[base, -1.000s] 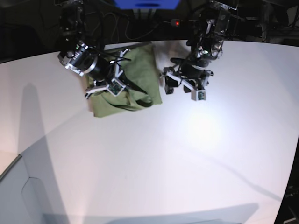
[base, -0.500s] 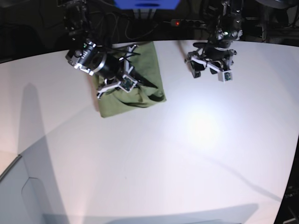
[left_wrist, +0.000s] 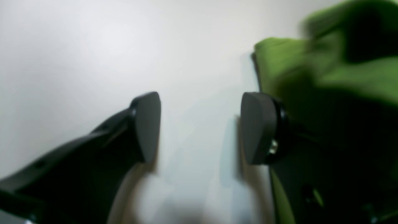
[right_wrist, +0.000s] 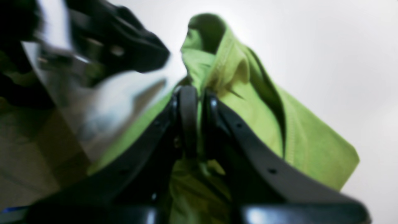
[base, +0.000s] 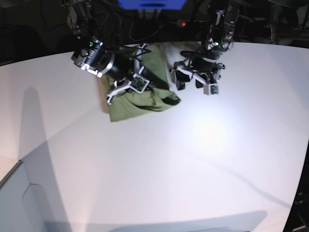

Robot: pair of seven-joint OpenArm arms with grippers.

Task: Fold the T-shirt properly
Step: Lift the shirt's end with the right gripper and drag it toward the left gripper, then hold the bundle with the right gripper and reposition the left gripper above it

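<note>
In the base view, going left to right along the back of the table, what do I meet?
Right arm's gripper, shut on the T-shirt → bare strip of white table → left arm's gripper, open and empty → bare table out to the right edge.

Both wrist views blurred, the T-shirt cut off at frame edge, its folds perhaps bunched.
</note>
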